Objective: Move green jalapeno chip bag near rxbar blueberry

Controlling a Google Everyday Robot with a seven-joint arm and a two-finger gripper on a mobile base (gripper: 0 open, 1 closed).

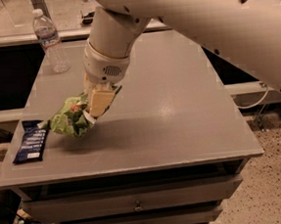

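The green jalapeno chip bag (68, 119) is a crumpled light-green bag at the left of the grey table (179, 110). My gripper (92, 112) reaches down from the white arm and is opening at the bag's right side, releasing it above the tabletop. The rxbar blueberry (31, 141) lies flat near the table's left edge, a little left of and below the bag, with the bag's left tip touching its right end.
A clear plastic water bottle (50, 41) stands upright at the table's back left corner. The table has drawers (133, 203) below its front edge. The large white arm (211, 24) spans the upper right of the view.
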